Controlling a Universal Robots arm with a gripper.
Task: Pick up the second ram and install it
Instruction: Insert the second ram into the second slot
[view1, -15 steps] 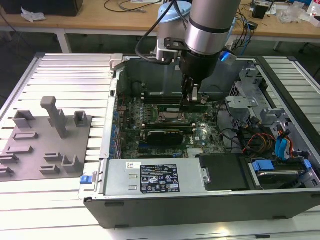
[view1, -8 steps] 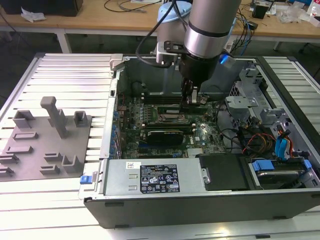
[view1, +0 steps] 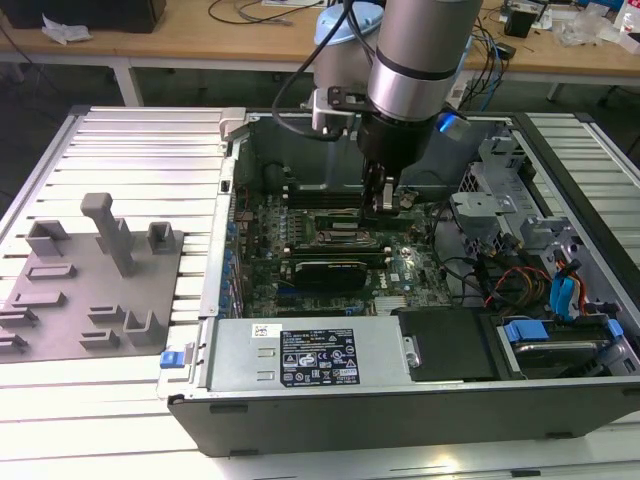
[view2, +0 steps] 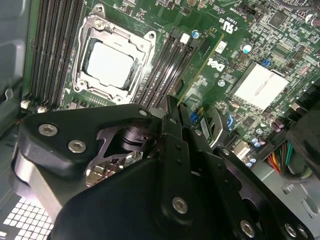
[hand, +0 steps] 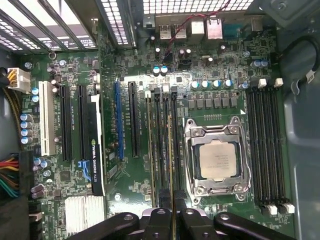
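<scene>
The arm's gripper (view1: 383, 203) is down inside the open computer case (view1: 400, 400), right over the motherboard (view1: 400, 275), and it's pinched narrow on the second ram (hand: 173, 165). In the first wrist view you see the stick edge-on, a thin dark strip with a yellowish-green edge, running lengthwise from between the fingertips (hand: 161, 216) along the bank of memory slots (hand: 162, 145) just beside the processor socket (hand: 217, 157). In the second wrist view the same stick (view2: 200, 70) pokes out past the fingers as a long skinny green line over the bare board beside the slots, on their side away from the socket.

My guess is it's held on edge and parallel to the slots because that's the only way the contact edge can go into a slot. Can't tell if it's already touching or seated, since the gripper hides the near end.

Over on the exterior view's left, the grey tray (view1: 90, 290) with its moulded blocks sits well apart from the case. The graphics card (hand: 95, 145) is on the far side of the slots from the socket, out of the gripper's way.
</scene>
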